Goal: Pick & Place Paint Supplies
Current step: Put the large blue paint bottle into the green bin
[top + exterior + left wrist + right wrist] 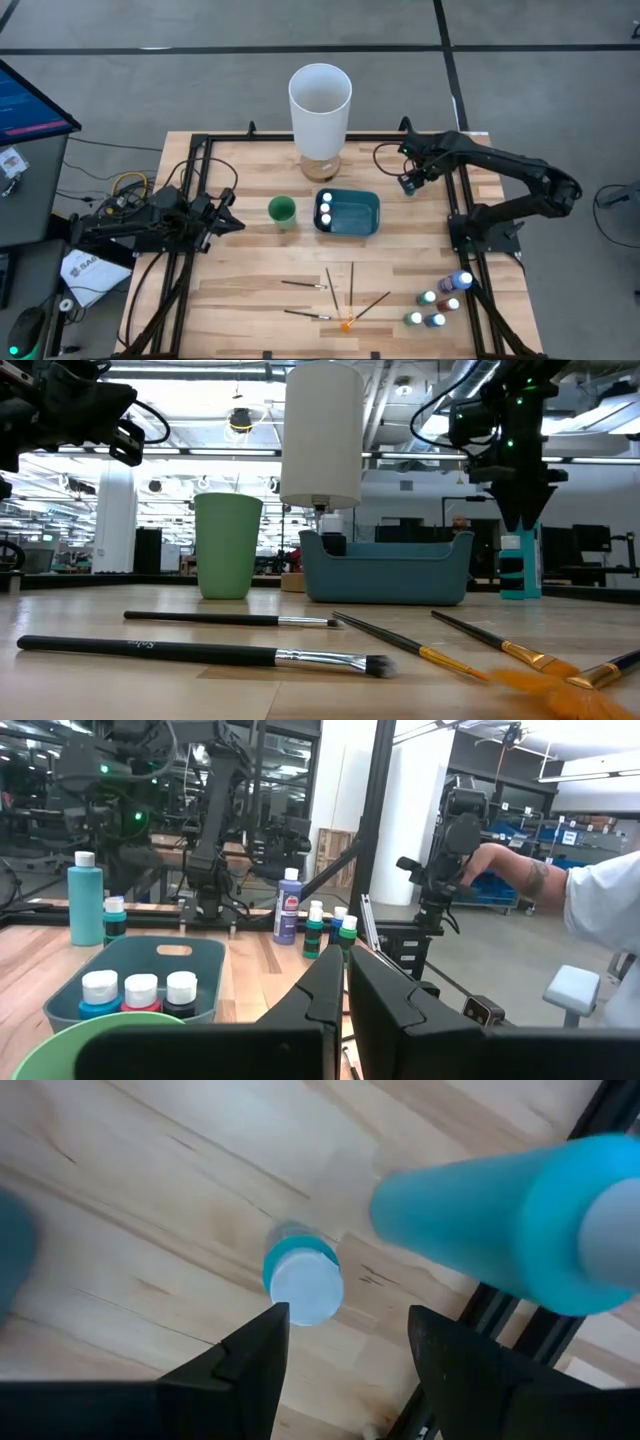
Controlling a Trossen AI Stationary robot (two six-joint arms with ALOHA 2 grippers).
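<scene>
My right gripper [345, 1320] hangs open above a small teal bottle [303, 1285] with a pale cap, which stands on its base on the wood beside a taller teal bottle [480, 1220]. In the high view this gripper [410, 183] is right of the teal bin [365, 225], which holds three capped bottles [141, 992]. Several more small bottles [440, 300] stand at the near right. Several thin brushes [330, 282] lie flat near the front, three orange-tipped [347, 323]. My left gripper [232, 215] waits shut, left of the green cup [282, 209].
A tall white cylinder [320, 95] stands behind the bin at the far edge. Black frame rails [190, 200] run along both sides of the table. A person's arm [530, 880] shows beyond the table in the left wrist view. Bare wood lies between the cup and the brushes.
</scene>
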